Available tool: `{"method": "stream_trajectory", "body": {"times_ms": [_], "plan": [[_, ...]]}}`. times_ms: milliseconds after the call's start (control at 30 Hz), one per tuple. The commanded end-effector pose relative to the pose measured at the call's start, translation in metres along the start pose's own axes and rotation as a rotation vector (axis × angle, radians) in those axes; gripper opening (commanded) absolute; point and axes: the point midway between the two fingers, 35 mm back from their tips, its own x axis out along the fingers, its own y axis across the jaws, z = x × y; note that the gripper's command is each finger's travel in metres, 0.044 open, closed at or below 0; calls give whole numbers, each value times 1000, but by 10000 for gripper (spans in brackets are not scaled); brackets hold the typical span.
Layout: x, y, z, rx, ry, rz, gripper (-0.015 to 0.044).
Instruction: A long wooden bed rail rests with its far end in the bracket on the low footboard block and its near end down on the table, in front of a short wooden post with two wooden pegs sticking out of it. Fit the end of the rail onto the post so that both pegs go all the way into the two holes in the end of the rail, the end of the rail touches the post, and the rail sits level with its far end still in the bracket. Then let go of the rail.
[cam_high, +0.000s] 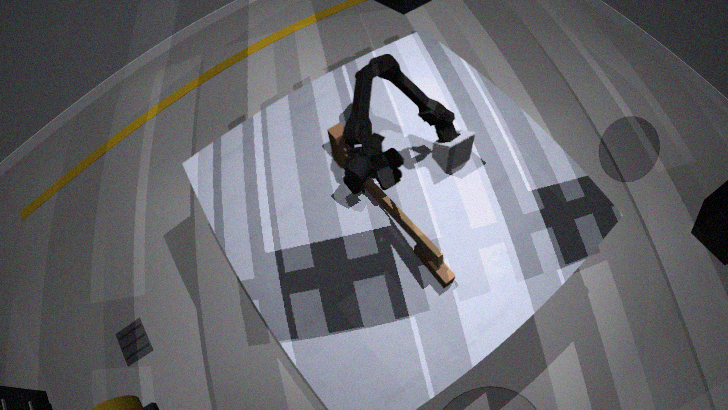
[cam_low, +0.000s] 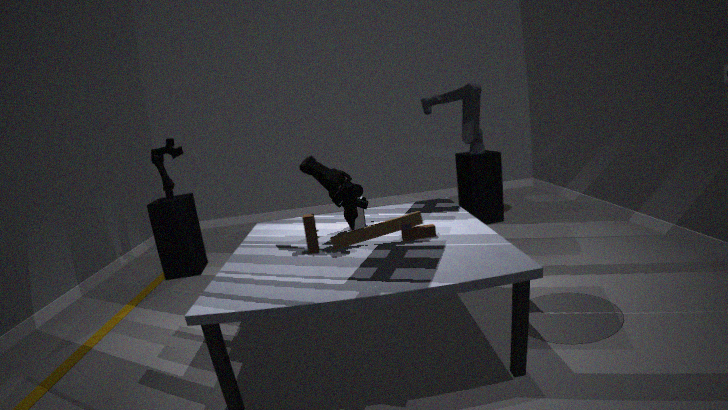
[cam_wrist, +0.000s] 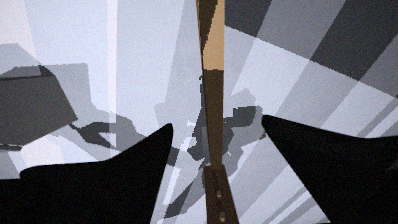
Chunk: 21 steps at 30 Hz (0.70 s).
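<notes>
The rail (cam_high: 406, 220) (cam_low: 374, 232) (cam_wrist: 214, 95) slopes up from its near end on the table to its far end in the bracket on the footboard block (cam_high: 446, 277) (cam_low: 422, 232). The post (cam_high: 336, 140) (cam_low: 310, 234) stands upright beyond the near end. In the wrist view the post (cam_wrist: 212, 200) shows two small pegs, one beyond the other, facing the rail's end. My gripper (cam_high: 372, 179) (cam_low: 353, 225) (cam_wrist: 216, 123) is open and empty, pointing down above the near part of the rail, one finger to each side of it. The holes in the rail's end are not visible.
The grey block (cam_high: 453, 152) (cam_wrist: 35, 107) under my arm's base stands beside the post and rail. My arm arches over the post in the top view. Dark shadows cross the table (cam_high: 366, 351) (cam_low: 473, 264). Two other arms stand on black pedestals beyond the table.
</notes>
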Motion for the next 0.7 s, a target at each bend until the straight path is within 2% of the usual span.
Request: {"method": "stream_trajectory", "body": {"times_ms": [0, 667], "plan": [[1, -1, -1, -13, 8, -3, 440], [33, -3, -1, -12, 8, -3, 440]]}}
